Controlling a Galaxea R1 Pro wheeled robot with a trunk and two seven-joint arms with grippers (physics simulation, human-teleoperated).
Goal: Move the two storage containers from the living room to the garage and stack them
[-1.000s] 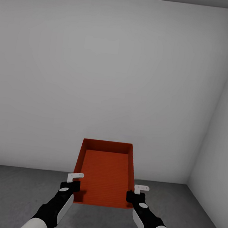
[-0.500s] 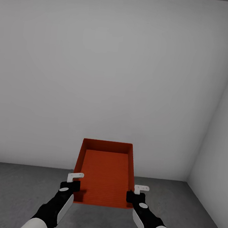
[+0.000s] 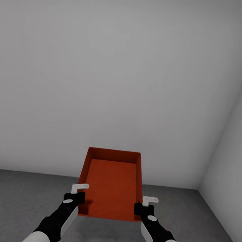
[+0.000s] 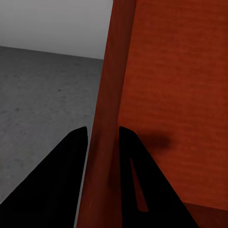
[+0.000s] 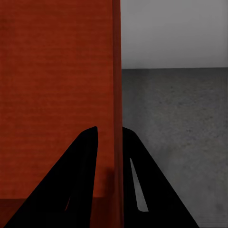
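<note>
An orange-red storage container (image 3: pixel 111 183) hangs in front of me above the dark grey garage floor (image 3: pixel 14 199), held level by both arms. My left gripper (image 3: pixel 78 195) is shut on its left wall, my right gripper (image 3: pixel 141 206) on its right wall. In the left wrist view the black fingers (image 4: pixel 76 152) pinch the thin red wall of the container (image 4: pixel 107 118), with the container's bottom beside it. The right wrist view has the right gripper (image 5: pixel 110 135) clamped over the container's right wall (image 5: pixel 116 85) in the same way. The container is empty.
A plain white-grey wall (image 3: pixel 118 79) stands straight ahead, close by. A second wall (image 3: pixel 233 156) meets it at a corner on the right. Bare grey floor runs left and right below the container.
The camera has shifted slightly: the wall's foot sits a little higher in the picture and more floor shows. Both grippers and the container keep the same hold and position.
</note>
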